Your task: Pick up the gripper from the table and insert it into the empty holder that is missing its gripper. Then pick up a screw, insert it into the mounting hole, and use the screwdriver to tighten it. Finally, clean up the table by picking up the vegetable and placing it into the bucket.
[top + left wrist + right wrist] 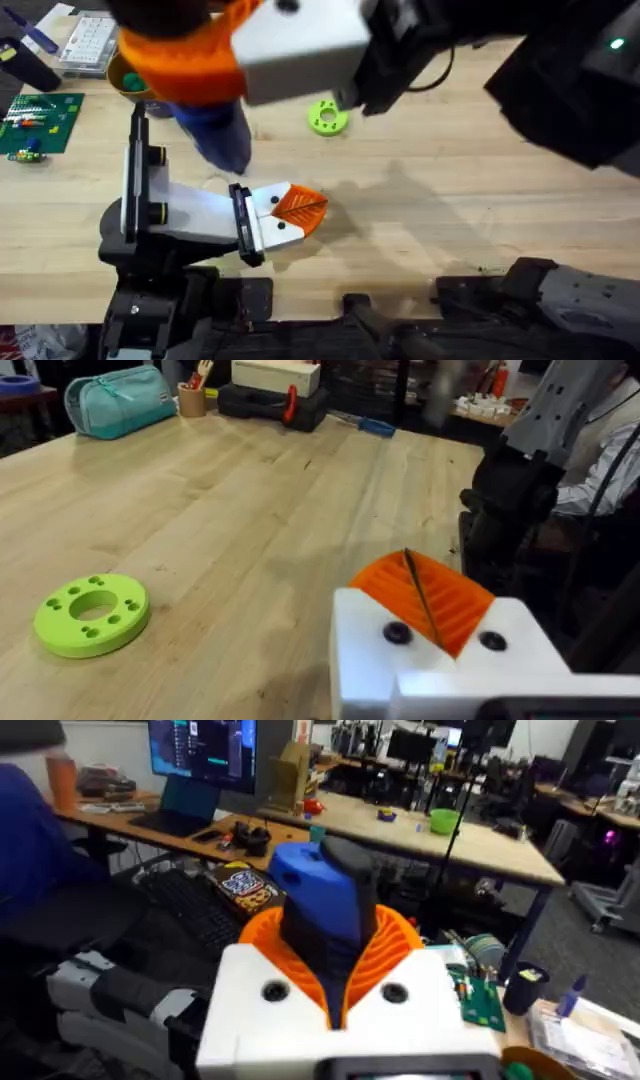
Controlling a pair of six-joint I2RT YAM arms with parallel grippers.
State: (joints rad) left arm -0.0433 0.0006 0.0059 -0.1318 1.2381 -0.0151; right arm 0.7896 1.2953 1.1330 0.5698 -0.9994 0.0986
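The right gripper is reaching way across to the far left of the table, big and blurry under the overhead camera. Its orange ribbed fingers are clamped around the screwdriver. In the right wrist view you can see the blue body with its black cap wedged right between the pads. In the overhead view the screwdriver hangs just past the far side of the left gripper, not touching it as far as I can tell.

The left gripper's body is at the near left, white segment pointing right, black end plate on its right end. Its fingers are mounted on that plate, with their white blocks against it and the orange tips sticking out to the right.

The left gripper has its orange pads pressed together with just a thin dark line between them, nothing pinched.

The bucket is at the far left, half hidden behind the right gripper. There's a green blob in it, but I can't tell if that's the vegetable.

The lime ring lies flat on the wood, right of the screwdriver and well clear of everything. A green circuit board sits at the left edge.
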